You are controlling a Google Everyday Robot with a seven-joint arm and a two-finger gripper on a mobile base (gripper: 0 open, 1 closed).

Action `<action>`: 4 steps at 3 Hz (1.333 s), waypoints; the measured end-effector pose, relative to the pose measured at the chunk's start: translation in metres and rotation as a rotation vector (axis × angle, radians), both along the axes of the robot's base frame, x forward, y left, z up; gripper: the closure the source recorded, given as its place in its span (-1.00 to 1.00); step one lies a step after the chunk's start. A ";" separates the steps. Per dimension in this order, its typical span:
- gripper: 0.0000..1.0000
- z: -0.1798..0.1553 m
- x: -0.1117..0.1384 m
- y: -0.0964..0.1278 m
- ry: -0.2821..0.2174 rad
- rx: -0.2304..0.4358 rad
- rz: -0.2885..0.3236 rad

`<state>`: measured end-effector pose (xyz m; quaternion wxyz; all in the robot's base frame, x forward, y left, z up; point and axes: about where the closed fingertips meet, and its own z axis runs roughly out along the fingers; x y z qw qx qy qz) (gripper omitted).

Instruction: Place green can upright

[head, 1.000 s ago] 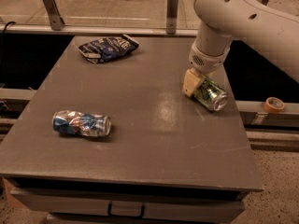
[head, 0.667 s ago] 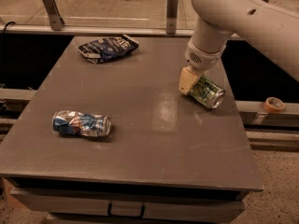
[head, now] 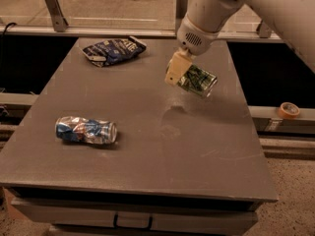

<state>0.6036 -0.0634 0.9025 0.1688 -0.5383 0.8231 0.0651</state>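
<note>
The green can (head: 198, 81) with pale markings is held off the grey table (head: 147, 146), tilted on its side, its silver end pointing right and down. My gripper (head: 181, 75) is shut on the green can, with one cream finger (head: 176, 68) showing on the can's left side; the other finger is hidden behind the can. The white arm reaches in from the upper right. The can hangs above the right middle of the table.
A crushed blue-and-silver can (head: 86, 130) lies on its side at the left front. A dark blue snack bag (head: 113, 50) lies at the far left. A roll of tape (head: 288, 110) sits on a ledge right of the table.
My gripper has lifted the green can off the table and carried it left and up, away from the right edge. The crushed can and the bag have not moved.
</note>
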 end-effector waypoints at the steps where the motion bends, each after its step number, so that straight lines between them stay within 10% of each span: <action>1: 1.00 0.034 -0.009 0.028 -0.043 0.112 0.170; 4: 1.00 0.063 -0.015 0.023 -0.124 0.594 0.480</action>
